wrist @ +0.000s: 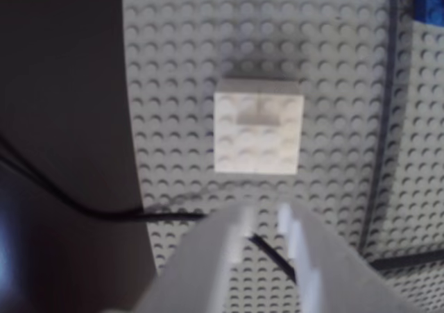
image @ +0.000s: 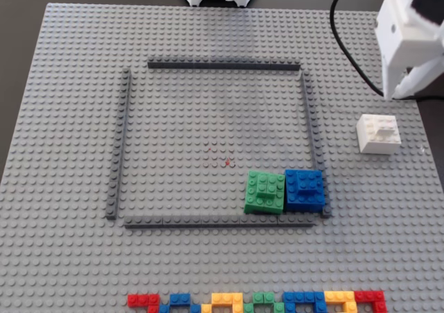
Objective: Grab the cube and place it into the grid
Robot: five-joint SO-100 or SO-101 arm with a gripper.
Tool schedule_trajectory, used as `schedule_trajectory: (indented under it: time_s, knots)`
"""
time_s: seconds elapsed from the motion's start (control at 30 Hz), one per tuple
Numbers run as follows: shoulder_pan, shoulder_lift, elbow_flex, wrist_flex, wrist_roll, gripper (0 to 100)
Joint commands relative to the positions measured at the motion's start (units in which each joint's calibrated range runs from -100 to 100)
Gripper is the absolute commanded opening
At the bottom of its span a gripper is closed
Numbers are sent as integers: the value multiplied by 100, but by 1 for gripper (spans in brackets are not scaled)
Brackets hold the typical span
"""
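Observation:
The white cube [image: 378,134] with a smaller raised brick on top stands on the grey baseplate to the right of the grid, outside it. The grid's [image: 222,66] four dark grey strips outline a square in the middle of the plate. My white gripper [image: 406,91] hovers above and just behind the cube, empty. In the wrist view the cube [wrist: 258,125] sits just ahead of my gripper [wrist: 263,216]. The jaws stand slightly apart, with baseplate showing between them and nothing held.
A green block [image: 265,191] and a blue block [image: 305,189] sit side by side in the grid's lower right corner. A multicoloured brick row [image: 257,301] lines the front edge. A black cable [image: 347,35] runs by the gripper. The baseplate's [image: 69,84] right edge lies close to the cube.

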Motion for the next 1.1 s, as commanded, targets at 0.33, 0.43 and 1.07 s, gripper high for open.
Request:
schedule_trajectory:
  time_s: [0.33,0.43,1.07]
  knots:
    - [139,316,-436,-51,44,24]
    - [139,342,-400,-95,44,24]
    - [154,617,-418,-232,15,21]
